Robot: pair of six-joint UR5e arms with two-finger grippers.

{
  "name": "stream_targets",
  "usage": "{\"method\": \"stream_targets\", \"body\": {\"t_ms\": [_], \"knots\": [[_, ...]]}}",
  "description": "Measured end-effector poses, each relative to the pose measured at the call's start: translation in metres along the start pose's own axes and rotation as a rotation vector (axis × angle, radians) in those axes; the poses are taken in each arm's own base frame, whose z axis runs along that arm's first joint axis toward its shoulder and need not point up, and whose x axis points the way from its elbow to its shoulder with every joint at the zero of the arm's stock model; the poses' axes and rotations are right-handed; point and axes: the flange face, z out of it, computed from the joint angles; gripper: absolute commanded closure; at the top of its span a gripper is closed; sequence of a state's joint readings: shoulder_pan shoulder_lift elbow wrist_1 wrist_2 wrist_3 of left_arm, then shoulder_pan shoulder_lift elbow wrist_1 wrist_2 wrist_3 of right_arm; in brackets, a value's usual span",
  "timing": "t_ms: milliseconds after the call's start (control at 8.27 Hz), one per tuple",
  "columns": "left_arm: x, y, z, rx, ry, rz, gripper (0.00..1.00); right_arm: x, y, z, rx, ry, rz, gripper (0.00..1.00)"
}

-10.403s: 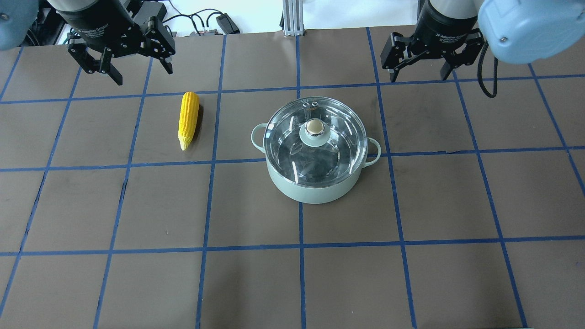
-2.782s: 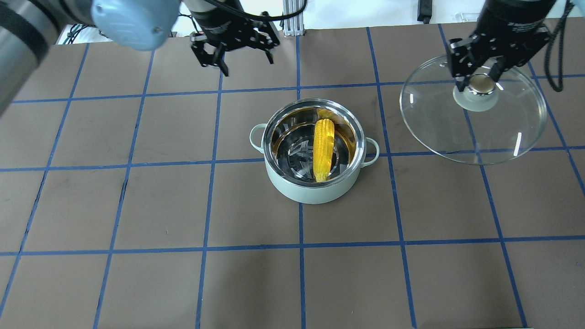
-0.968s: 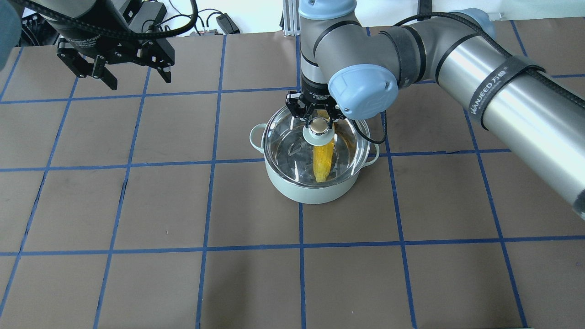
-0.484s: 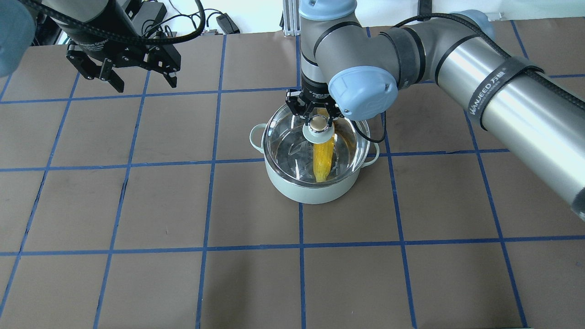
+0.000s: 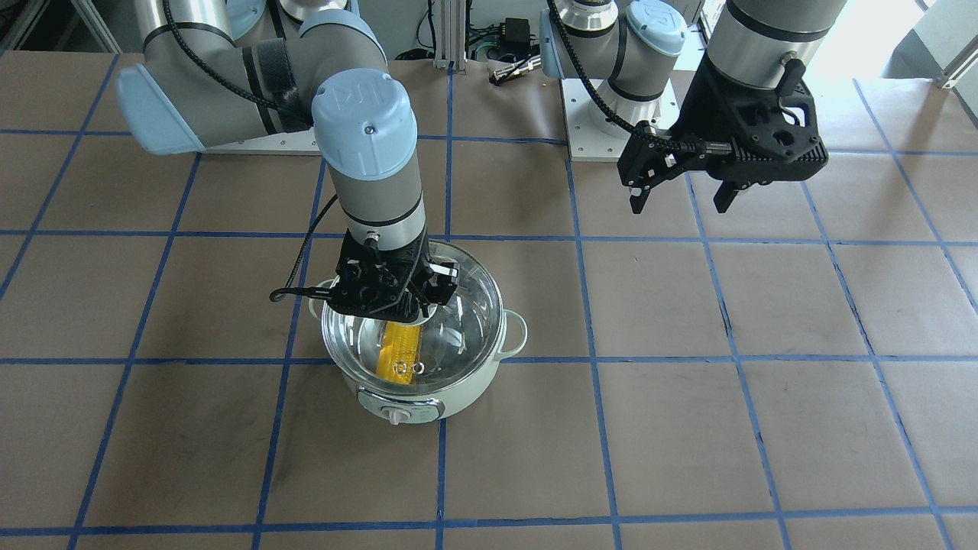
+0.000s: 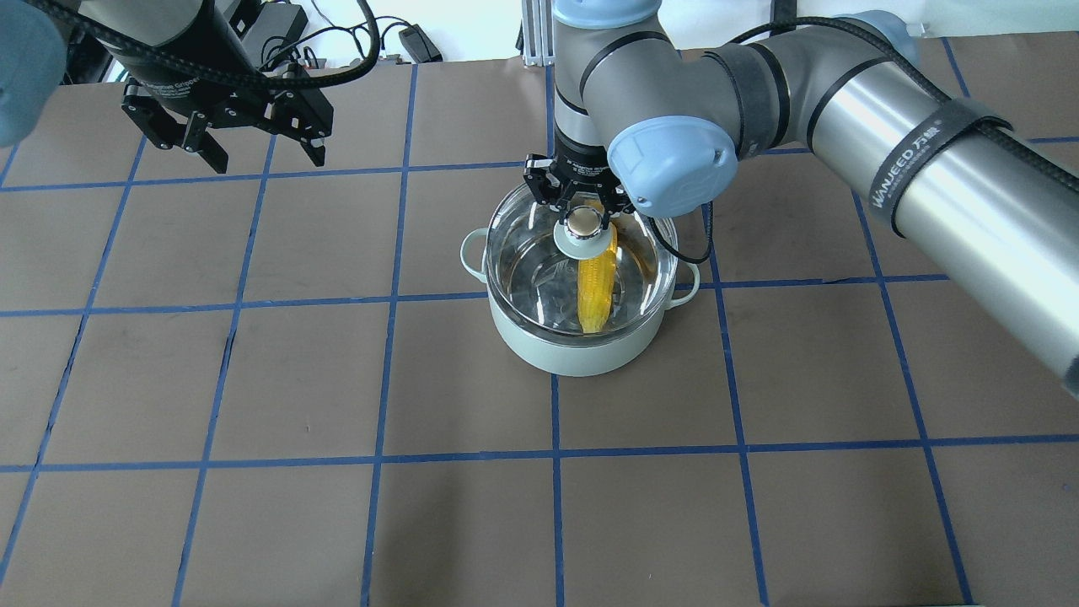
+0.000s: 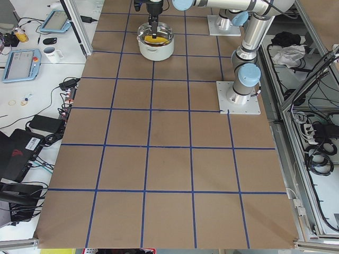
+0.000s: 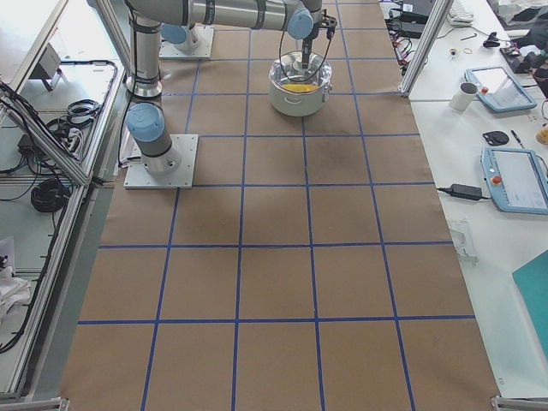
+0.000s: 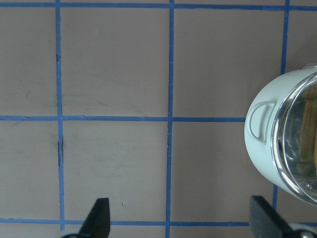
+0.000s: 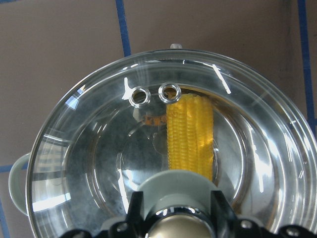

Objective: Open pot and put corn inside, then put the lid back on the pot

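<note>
The mint-green pot point(image 6: 573, 354) stands mid-table with the yellow corn point(image 6: 594, 291) lying inside it. The clear glass lid point(image 6: 531, 261) rests over the pot's rim. My right gripper point(image 6: 582, 211) is straight above the pot, its fingers closed on either side of the lid's beige knob point(image 6: 582, 222). The right wrist view shows the corn point(image 10: 190, 134) through the glass point(image 10: 84, 163), with the two vent rings point(image 10: 153, 93). My left gripper point(image 6: 228, 147) is open and empty above the table at the back left; its wrist view shows the pot's handle point(image 9: 261, 121).
The brown table has a blue tape grid point(image 6: 388, 299). The right arm point(image 6: 885, 143) stretches from the back right to the pot. Cables and a post point(image 6: 535, 34) lie behind the table's back edge. The pot's control knob point(image 5: 395, 415) faces the operators' side.
The right gripper has come down from the back right to over the pot and now holds the lid knob. The left gripper has barely moved. The corn has moved from the table into the pot.
</note>
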State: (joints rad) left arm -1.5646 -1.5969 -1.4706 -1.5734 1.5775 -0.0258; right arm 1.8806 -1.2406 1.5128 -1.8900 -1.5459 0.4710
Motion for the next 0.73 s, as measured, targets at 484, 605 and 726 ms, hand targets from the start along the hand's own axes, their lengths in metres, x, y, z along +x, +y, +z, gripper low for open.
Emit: {"method": "stream_targets", "body": {"t_ms": [484,605,726], "knots": [[-0.0002,0.0016,0.0007,-0.001,-0.002,0.013,0.00,-0.0013,0.0007,0.0063,-0.021,-0.008,0.008,0.86],[-0.0001,0.0009,0.0007,0.001,-0.001,0.010,0.00,-0.0021,0.0011,0.0079,-0.028,-0.015,0.003,0.86],[0.0001,0.0011,-0.0004,0.004,0.001,0.011,0.00,-0.0024,0.0014,0.0089,-0.032,-0.017,-0.002,0.86]]}}
